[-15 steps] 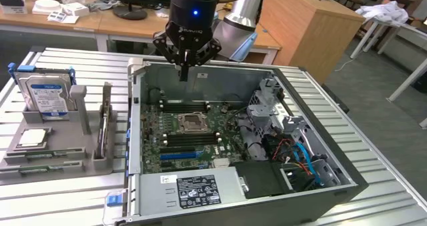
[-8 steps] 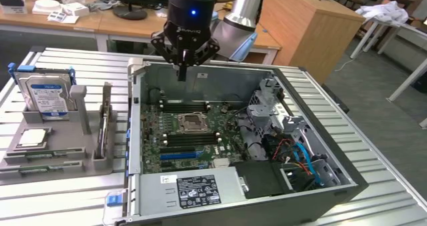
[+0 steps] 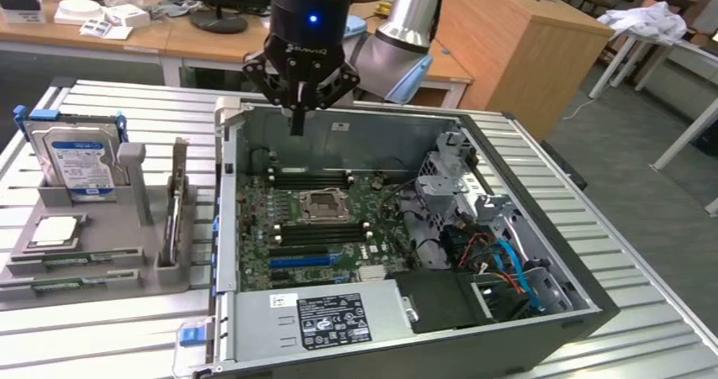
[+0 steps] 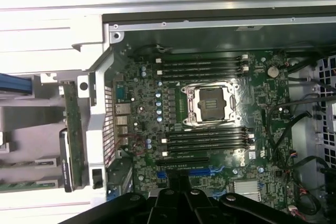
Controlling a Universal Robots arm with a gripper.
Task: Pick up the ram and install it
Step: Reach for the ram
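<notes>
Right now the fingers [image 3: 298,120] are closed tight against each other, tips pointing down over the far edge of the open computer case [image 3: 567,328], high above the motherboard [image 3: 258,219]. The ram [image 3: 176,204] is well apart from the fingers, off toward the exterior view's left. It stands on edge in a grey holder [image 3: 113,267] on the table [image 3: 90,337], near the hard drive [image 3: 81,160].

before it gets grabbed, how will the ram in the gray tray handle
Probably stiff: the ram looks like a thin flat circuit board. Likely light for its length. It lies low in the gray tray, so little edge to grip; may slip.
</notes>
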